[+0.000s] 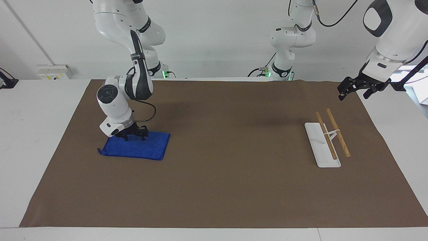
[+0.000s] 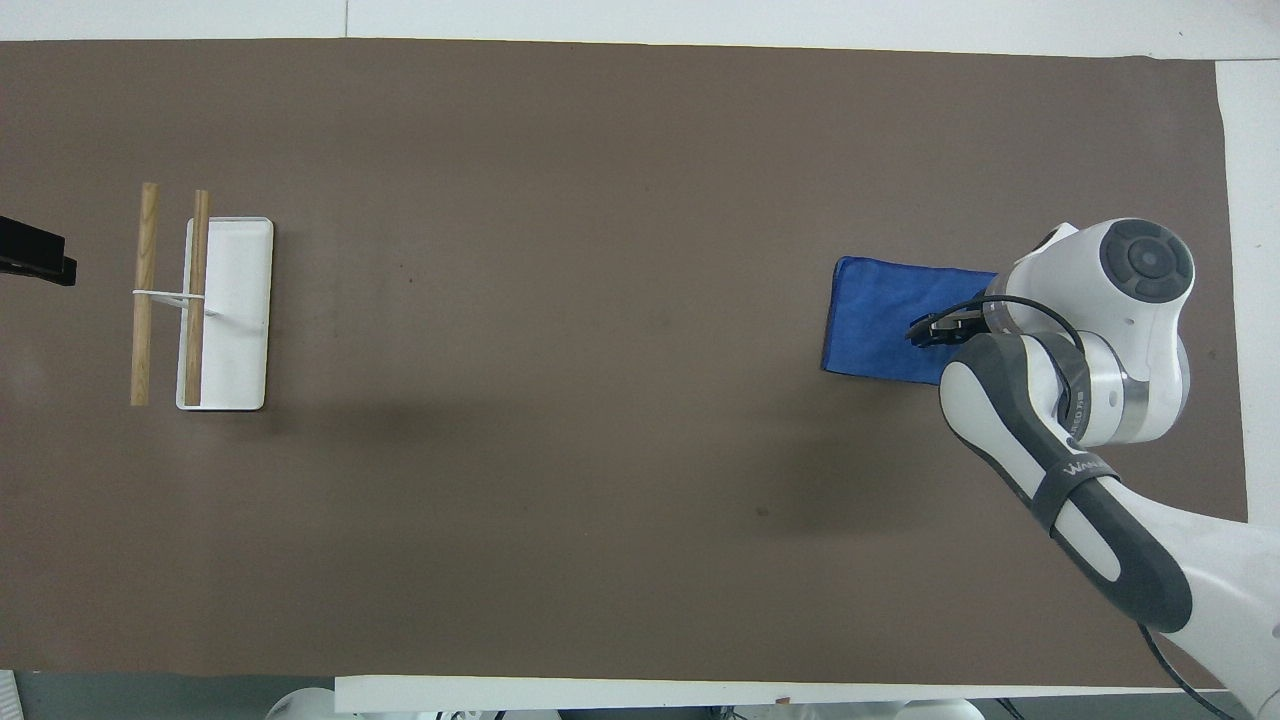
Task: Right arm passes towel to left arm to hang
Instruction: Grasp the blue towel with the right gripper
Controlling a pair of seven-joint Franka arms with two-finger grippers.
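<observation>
Blue folded terry towel (image 1: 135,146) lies near the table's right-arm end; right gripper (image 1: 131,134) on it, jaws partly open. We pinch all layers before lifting. Left gripper (image 1: 355,87) waits, jaws wide.

One towel (image 1: 135,146) is counted, blue and folded; one brown mat (image 1: 220,187) is seen over the table; one white table (image 1: 33,134) is seen beneath it. One white rack (image 1: 322,144) is counted, and two wooden rods (image 1: 338,132) are borne on it. Two arms reaching over the table are counted, each ending in one gripper, so two grippers in all: the right gripper (image 1: 131,135) and the left gripper (image 1: 353,88). The two arms' white bases are seen at the robots' end of the table; one wall box (image 1: 53,71) is counted there too.
</observation>
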